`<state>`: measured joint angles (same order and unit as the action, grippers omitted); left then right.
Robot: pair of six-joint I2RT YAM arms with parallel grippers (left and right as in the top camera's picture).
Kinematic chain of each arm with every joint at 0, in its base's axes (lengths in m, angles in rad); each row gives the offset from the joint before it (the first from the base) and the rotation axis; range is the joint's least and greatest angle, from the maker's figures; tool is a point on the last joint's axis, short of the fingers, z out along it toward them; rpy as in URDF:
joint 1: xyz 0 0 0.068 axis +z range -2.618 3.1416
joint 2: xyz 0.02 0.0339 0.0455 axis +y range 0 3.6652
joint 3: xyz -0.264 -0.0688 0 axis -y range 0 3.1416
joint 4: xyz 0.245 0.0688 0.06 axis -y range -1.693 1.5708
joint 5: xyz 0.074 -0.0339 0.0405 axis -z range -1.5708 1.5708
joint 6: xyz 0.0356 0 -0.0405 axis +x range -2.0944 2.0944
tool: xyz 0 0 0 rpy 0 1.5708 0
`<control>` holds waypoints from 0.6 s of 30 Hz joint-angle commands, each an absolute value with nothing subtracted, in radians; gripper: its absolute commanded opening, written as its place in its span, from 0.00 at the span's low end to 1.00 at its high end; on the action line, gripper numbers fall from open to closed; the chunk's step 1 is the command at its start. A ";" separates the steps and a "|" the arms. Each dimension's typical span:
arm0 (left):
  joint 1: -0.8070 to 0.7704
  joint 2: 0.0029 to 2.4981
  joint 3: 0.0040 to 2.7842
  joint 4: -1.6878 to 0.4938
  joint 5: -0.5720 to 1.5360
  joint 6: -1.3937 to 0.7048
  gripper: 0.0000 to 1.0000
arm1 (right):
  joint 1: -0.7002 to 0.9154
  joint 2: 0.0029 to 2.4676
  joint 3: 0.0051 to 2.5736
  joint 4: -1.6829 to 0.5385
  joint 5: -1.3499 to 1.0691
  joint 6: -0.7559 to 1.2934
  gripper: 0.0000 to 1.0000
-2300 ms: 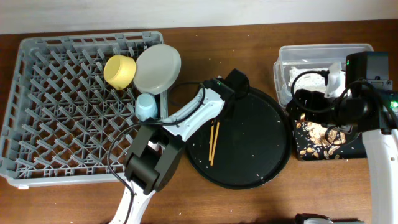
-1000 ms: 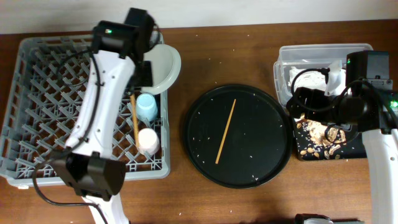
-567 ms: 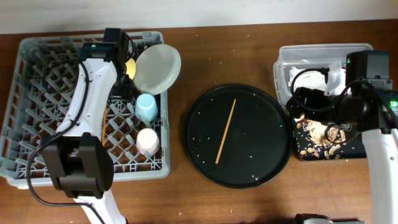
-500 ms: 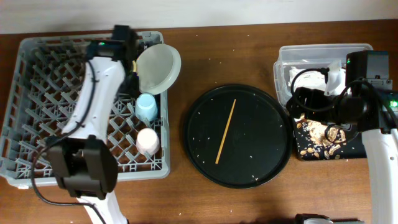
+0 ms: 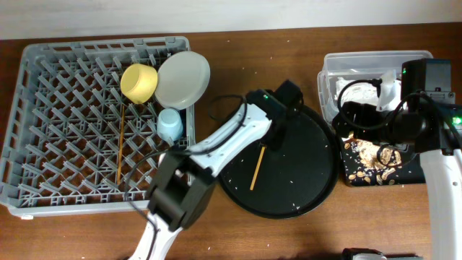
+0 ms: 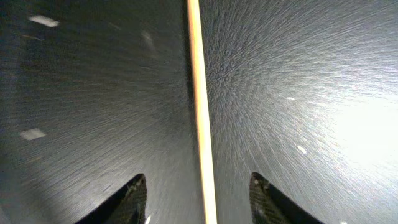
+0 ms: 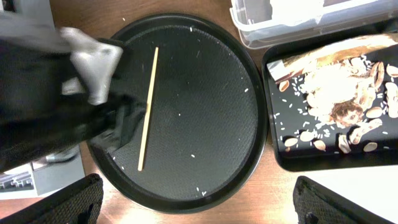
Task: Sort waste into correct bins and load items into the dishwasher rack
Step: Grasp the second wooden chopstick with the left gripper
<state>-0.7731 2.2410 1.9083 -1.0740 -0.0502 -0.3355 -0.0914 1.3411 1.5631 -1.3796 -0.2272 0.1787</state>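
Observation:
My left gripper [image 5: 266, 139] is open, low over the round black tray [image 5: 317, 180]. One wooden chopstick [image 6: 200, 112] lies between its fingertips [image 6: 199, 199], and it shows from above [image 5: 255, 170]. The other chopstick [image 5: 120, 148] lies in the grey dishwasher rack [image 5: 43, 94] with the yellow bowl [image 5: 139, 81], the pale plate [image 5: 184, 78] and the light-blue cup [image 5: 170, 124]. The pink cup is hidden. My right gripper [image 7: 199, 205] is open and empty, and from above it hangs over the bins [image 5: 348, 119]. The clear tub [image 5: 375, 59] holds the white napkin [image 5: 352, 88]. The black rectangular tray [image 7: 273, 155] holds food scraps [image 7: 336, 87] and the gold-brown wrapper [image 7: 336, 48].
My left arm [image 5: 216, 144] stretches from the table's front across the rack's right edge to the round tray. Rice grains [image 7: 193, 157] dot the round tray. Brown tabletop [image 5: 245, 50] lies between rack and bins.
My left arm has swung from the rack's back corner to the round tray, over the chopstick. One chopstick now lies in the rack. The right arm has not moved.

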 commanded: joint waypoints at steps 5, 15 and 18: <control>-0.767 2.365 1.897 -1.032 0.050 -0.356 0.20 | -0.085 1.338 1.558 -1.384 -0.225 0.169 0.98; -0.719 2.348 2.199 -1.303 -0.027 -0.311 0.01 | -0.085 1.338 1.558 -1.383 -0.224 0.161 0.98; -0.601 2.317 2.523 -1.607 -0.175 -0.305 0.01 | -0.085 1.338 1.558 -1.383 -0.224 0.161 0.99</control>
